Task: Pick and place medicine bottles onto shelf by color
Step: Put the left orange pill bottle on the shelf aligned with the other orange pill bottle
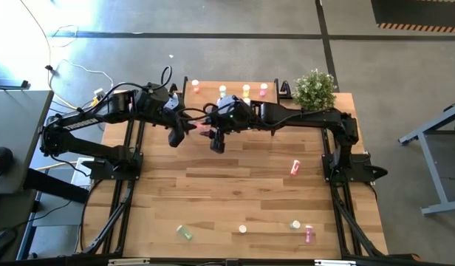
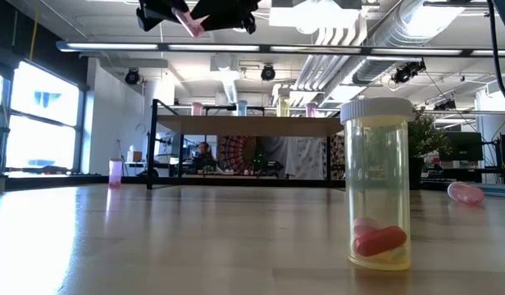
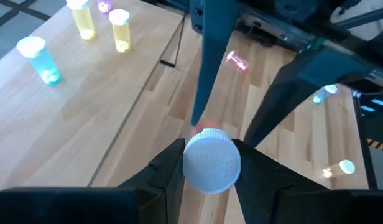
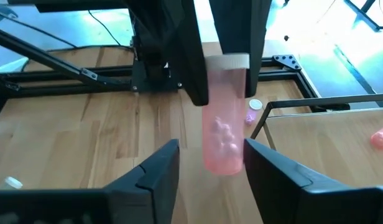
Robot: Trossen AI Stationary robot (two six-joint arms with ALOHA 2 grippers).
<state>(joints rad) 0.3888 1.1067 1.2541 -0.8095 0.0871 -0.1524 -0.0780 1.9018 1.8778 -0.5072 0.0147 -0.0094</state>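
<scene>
1. The small translucent pink medicine bottle with a pale cap (image 4: pixel 225 118) is up in the air between the two hands, above the wooden counter (image 1: pixel 242 196) and just in front of the low wooden shelf with thin black legs (image 1: pixel 205 94). You can see little pills sitting inside it.
2. The left hand (image 3: pixel 210 163) is closed on the bottle's white cap end, one finger on each side.
3. The right hand (image 4: pixel 210 163) has its fingers spread apart on either side of the bottle's bottom end, with a gap showing, so it's not squeezing it.
4. On the shelf there are already a few bottles standing upright in a row, red, blue, yellow and pink.
5. More bottles are scattered on the counter: a pink one lying on its side (image 1: pixel 295 168), and a green one (image 1: pixel 185 233) near the front edge.
</scene>
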